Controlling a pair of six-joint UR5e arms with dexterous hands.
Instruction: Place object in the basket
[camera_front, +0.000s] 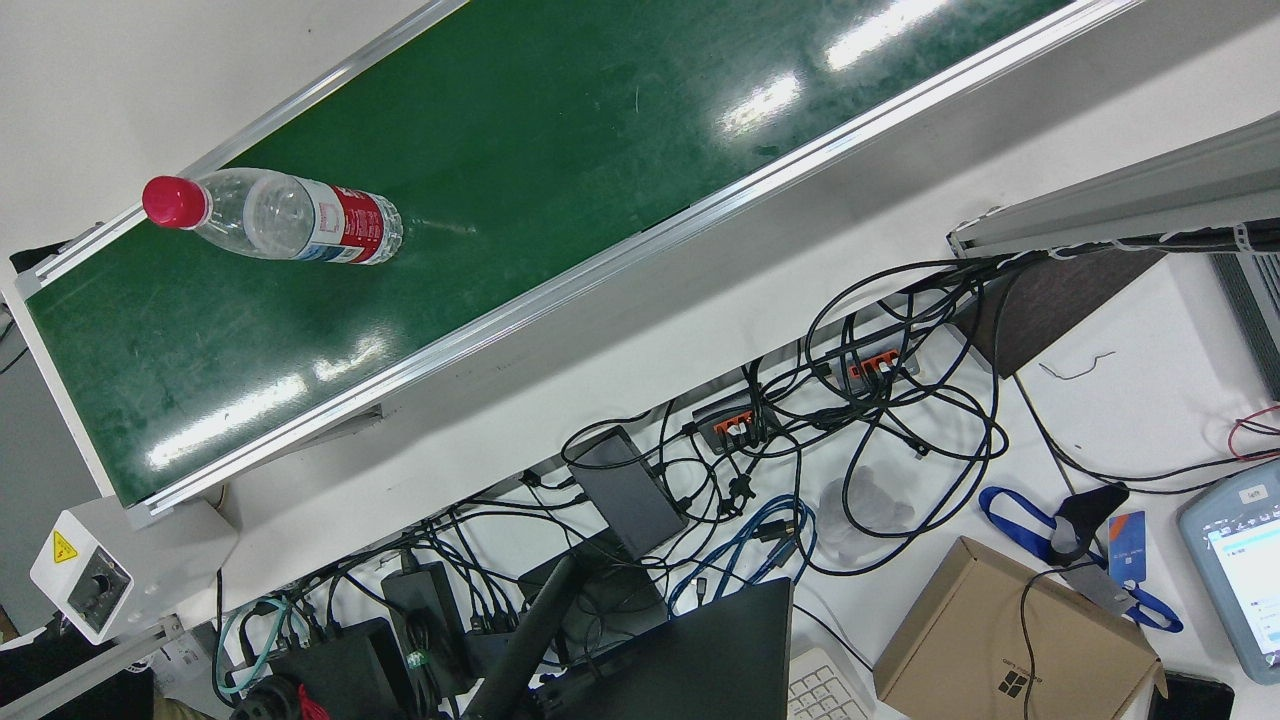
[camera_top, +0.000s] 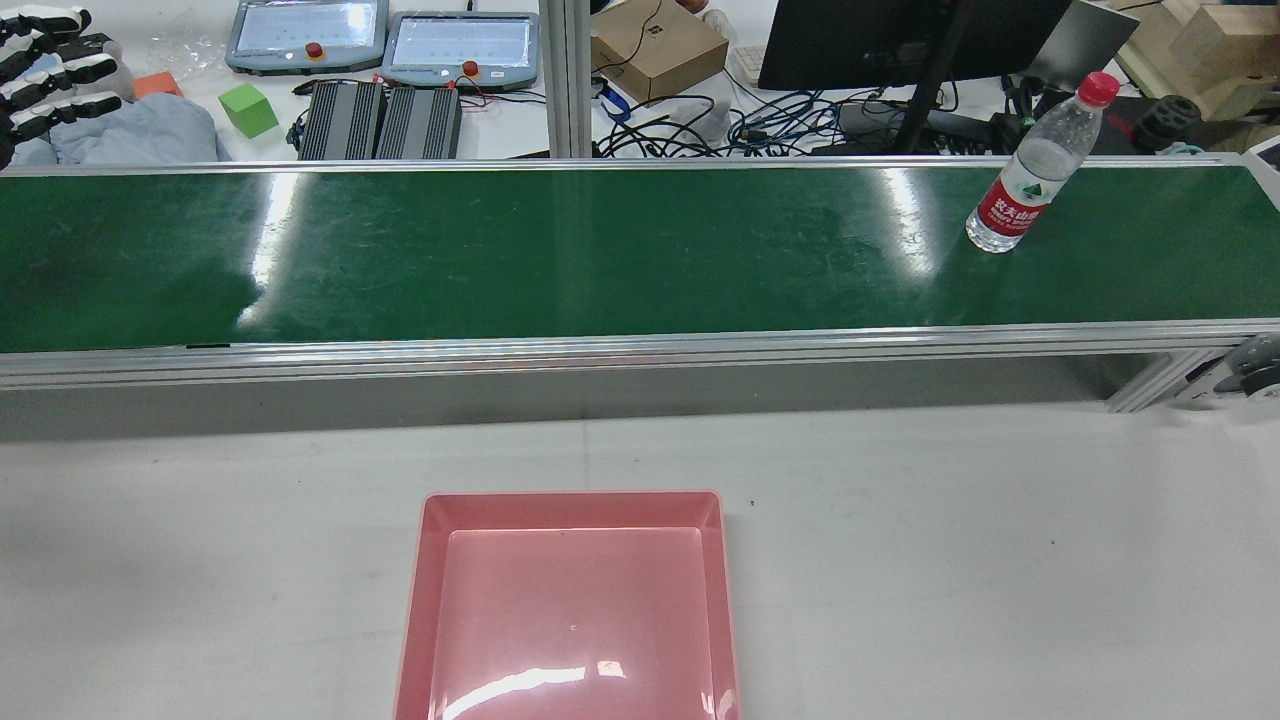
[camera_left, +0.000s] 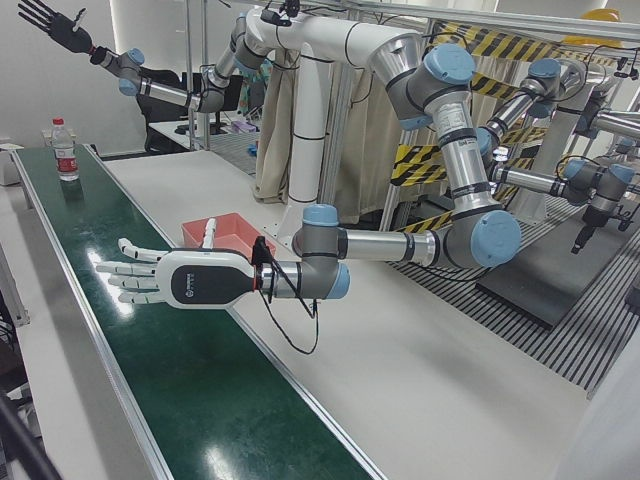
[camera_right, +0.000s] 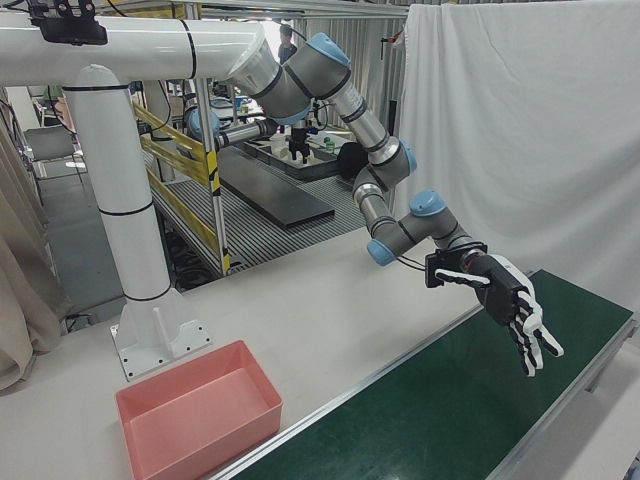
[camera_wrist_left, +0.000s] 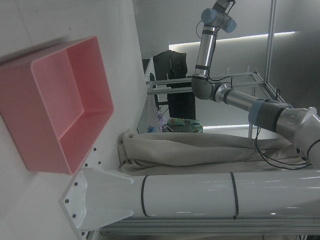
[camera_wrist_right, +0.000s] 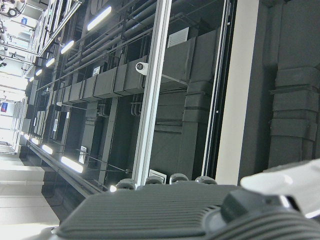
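Note:
A clear water bottle (camera_top: 1030, 180) with a red cap and red label stands upright on the green conveyor belt (camera_top: 600, 250), near its right end in the rear view. It also shows in the front view (camera_front: 280, 218) and far off in the left-front view (camera_left: 64, 150). The pink basket (camera_top: 570, 497) sits empty on the white table, on the robot's side of the belt. My left hand (camera_left: 170, 280) is open, fingers spread, hovering over the belt's other end, far from the bottle. My right hand (camera_left: 45, 18) is open and raised high above the bottle's end.
Behind the belt lies the operators' desk with tangled cables (camera_front: 850, 440), a cardboard box (camera_top: 655, 45), two teach pendants (camera_top: 460, 45) and a green cube (camera_top: 247, 108). The white table (camera_top: 950, 550) spreads between the belt and the basket.

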